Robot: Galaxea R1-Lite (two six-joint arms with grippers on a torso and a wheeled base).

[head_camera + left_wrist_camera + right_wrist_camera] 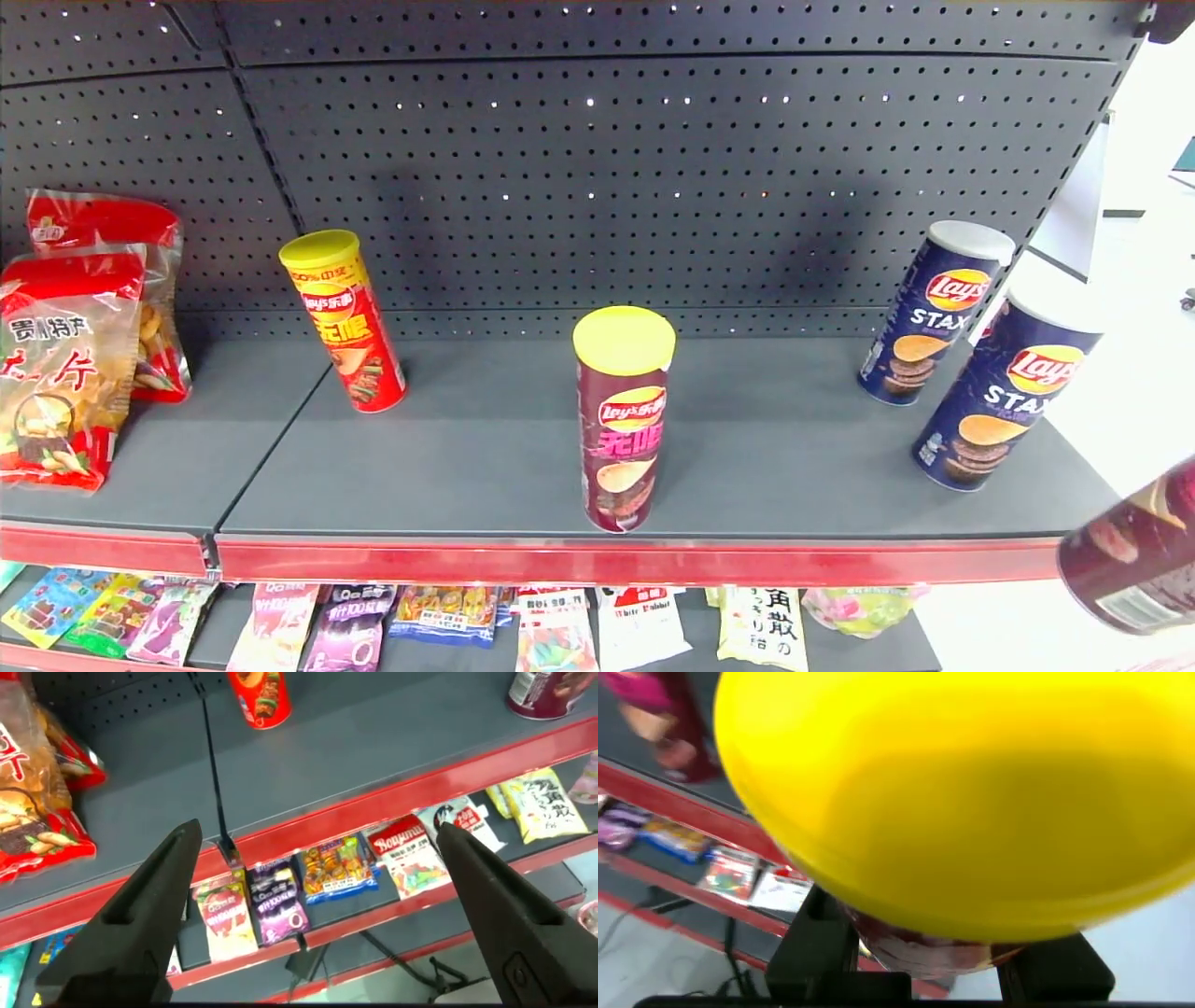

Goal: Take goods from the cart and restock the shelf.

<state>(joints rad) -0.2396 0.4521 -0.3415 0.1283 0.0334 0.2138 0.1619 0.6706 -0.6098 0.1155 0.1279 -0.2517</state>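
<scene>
A maroon chip can with a yellow lid [971,793] sits tilted in my right gripper [938,961], which is shut on it. In the head view that held can [1134,551] hangs low at the right, just off the shelf's front corner. On the grey shelf board [766,439] stand a second maroon can [624,420] near the front edge, a red can [344,322] at the back left, and two dark blue cans [934,313] [1004,401] at the right. My left gripper [318,835] is open and holds nothing, in front of the shelf's red lip.
Red snack bags [65,364] stand on the shelf's left section. Small sweet packets [448,616] line the lower shelf. A perforated back panel [597,187] closes the rear. Bare board lies between the cans.
</scene>
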